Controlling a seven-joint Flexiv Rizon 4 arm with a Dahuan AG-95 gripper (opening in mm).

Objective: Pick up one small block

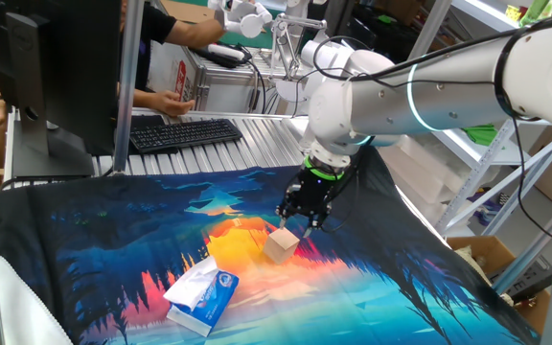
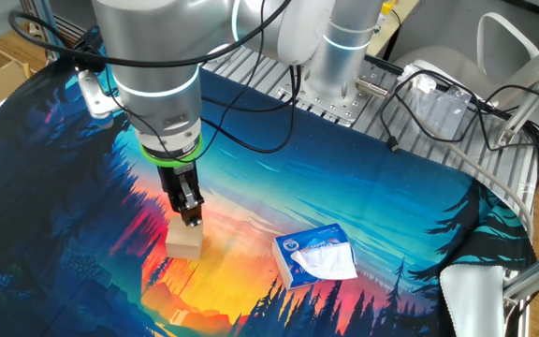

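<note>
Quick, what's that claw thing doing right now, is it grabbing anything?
Gripper: open, fingers spread just above the small block, holding nothing yet.

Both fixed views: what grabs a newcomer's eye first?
The vivid sunset-forest cloth covering the table dominates both views. At its orange centre the arm's end effector points down just above the small block, fingertips close to its top. Nearby lies the white and blue tissue pack, apart from the block.
</note>
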